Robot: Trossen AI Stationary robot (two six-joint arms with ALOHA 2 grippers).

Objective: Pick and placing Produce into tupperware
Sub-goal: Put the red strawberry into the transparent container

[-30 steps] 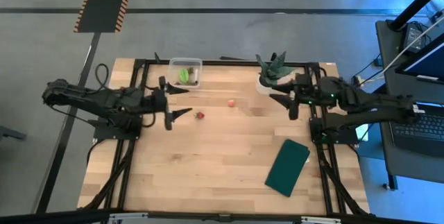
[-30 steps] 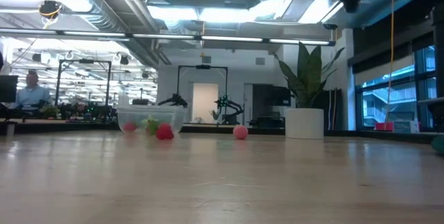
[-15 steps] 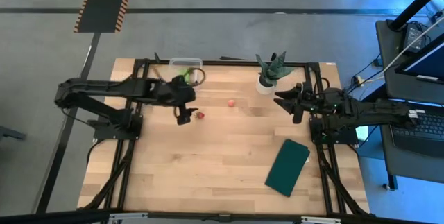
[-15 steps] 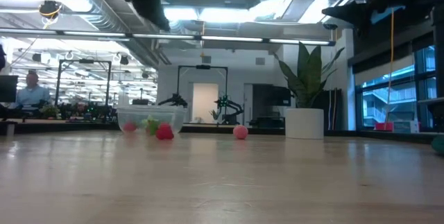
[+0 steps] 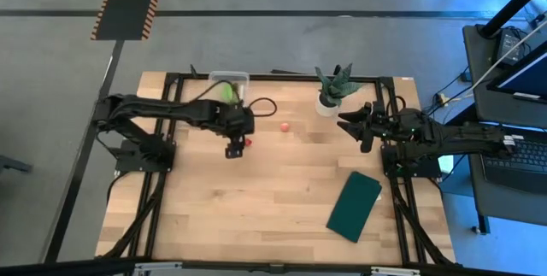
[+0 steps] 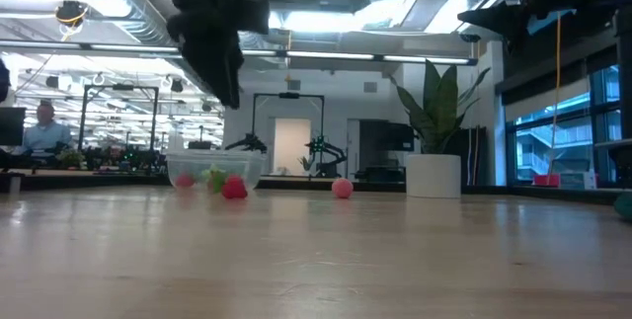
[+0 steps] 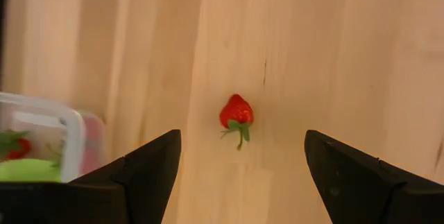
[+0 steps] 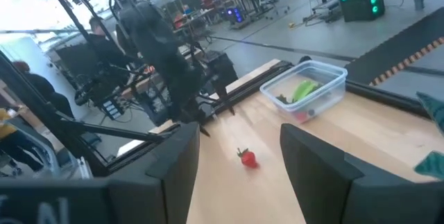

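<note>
A red strawberry (image 7: 236, 113) lies on the wood, seen too in the high view as a strawberry (image 5: 247, 143) and in the low view (image 6: 234, 188). My left gripper (image 7: 239, 175) hangs above it, open and pointing down, one finger on either side, well clear of the table (image 6: 227, 82). The clear tupperware (image 5: 229, 88) stands at the far edge with a green lumpy piece (image 5: 226, 93) and a strawberry (image 7: 17, 148) inside. The pinkish round fruit (image 5: 284, 127) rests on the table to the right. My right gripper (image 5: 350, 126) waits open by the right side.
A spiky plant in a white pot (image 5: 333, 88) stands at the far edge near my right gripper. A flat dark green rectangle (image 5: 354, 205) lies at the near right. Bare wood (image 5: 256, 199) fills the middle and near side. People sit in the room beyond.
My left arm has swung from the table's left side toward the right and tipped its gripper down, ending over the loose strawberry. My right gripper drew slightly back from the plant pot. The produce and the tub have stayed in place.
</note>
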